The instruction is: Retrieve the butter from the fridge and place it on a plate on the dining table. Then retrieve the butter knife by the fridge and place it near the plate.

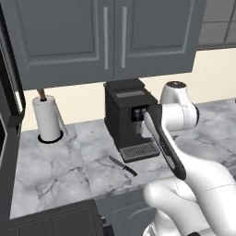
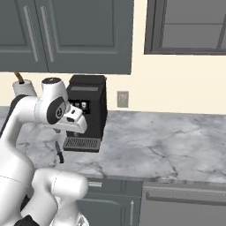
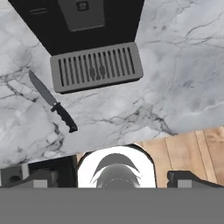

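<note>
Your small butter knife with the dark handle and thin blade (image 3: 51,101) lay flat on the grey-veined white marble surface (image 3: 175,78), just beside the black coffee machine (image 1: 126,110), near its grey ribbed drip tray (image 3: 96,66). Your two dark fingers (image 3: 39,178) were spread wide and released, grasping nothing, well apart from the knife.

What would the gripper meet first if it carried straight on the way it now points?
Probably the bare marble counter, between the butter knife and the coffee machine's drip tray; depth is unclear. The open gripper hangs above it.
</note>
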